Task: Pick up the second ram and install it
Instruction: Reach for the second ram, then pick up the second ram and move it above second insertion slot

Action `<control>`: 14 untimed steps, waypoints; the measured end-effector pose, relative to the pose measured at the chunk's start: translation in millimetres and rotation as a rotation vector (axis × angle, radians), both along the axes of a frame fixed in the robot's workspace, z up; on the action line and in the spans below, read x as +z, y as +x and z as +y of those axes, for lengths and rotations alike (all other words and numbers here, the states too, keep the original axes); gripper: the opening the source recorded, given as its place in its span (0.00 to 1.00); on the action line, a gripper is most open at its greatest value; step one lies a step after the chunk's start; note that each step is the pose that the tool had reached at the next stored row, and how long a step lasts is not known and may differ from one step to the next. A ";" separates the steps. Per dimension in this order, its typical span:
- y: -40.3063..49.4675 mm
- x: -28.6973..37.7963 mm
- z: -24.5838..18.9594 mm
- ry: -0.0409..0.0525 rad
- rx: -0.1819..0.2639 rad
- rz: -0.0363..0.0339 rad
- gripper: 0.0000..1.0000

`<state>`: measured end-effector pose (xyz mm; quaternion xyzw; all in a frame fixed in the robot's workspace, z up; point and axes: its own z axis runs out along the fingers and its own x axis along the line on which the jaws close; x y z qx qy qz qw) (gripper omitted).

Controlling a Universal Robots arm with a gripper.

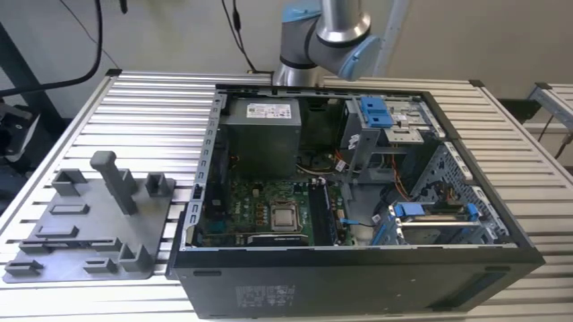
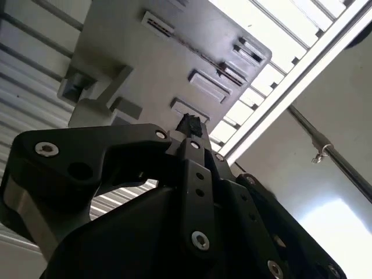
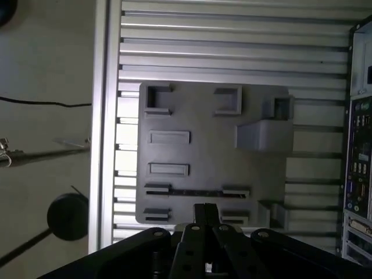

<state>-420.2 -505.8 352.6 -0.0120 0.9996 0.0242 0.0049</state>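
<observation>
Closed, by the look of both wrist views, the claw hangs over the grey fixture tray with its 2 black fingers pressed together and nothing between them. Just ahead of the fingertips, the second ram stands on its long edge in the tray, a thin dark strip caught at each end by a small grey holder, untouched. I judge the work to be at the approach of the pick-up, with the install not begun: the open computer case sits beside the tray on the tabletop, well apart from the stick. A grasp here would call for the fingers to part enough to straddle the board, line up square across its flat faces near the middle, and come down clear of the upright post that rises from the same tray. The tray is matt moulded plastic with rectangular pockets and raised blocks. The tabletop is ribbed pale metal in long parallel slats. The case is black sheet metal around a green motherboard and blue plastic clips.
</observation>
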 end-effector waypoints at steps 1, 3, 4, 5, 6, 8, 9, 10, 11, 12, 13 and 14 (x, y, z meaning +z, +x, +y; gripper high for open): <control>0.0 -0.2 -1.7 0.0000 0.000 -0.0001 0.11; 0.0 -0.5 -4.4 0.0001 0.000 -0.0001 0.11; 0.0 -0.6 -5.6 0.0000 0.000 -0.0001 0.11; 0.0 -0.7 -6.6 -0.0001 0.000 0.0000 0.11; 0.0 -0.8 -6.9 0.0000 0.000 -0.0001 0.11; 0.0 -0.8 -6.9 0.0000 0.000 -0.0001 0.11; 0.0 -0.9 -6.9 0.0000 0.000 0.0000 0.11; 0.0 -1.0 -6.9 0.0000 0.000 -0.0001 0.11; 0.0 -1.0 -6.9 0.0000 0.000 -0.0001 0.11; 0.0 -1.0 -6.9 0.0000 0.000 -0.0001 0.11; 0.0 -1.0 -6.9 0.0000 0.000 -0.0001 0.11; 0.0 -1.0 -6.9 0.0000 0.000 0.0000 0.11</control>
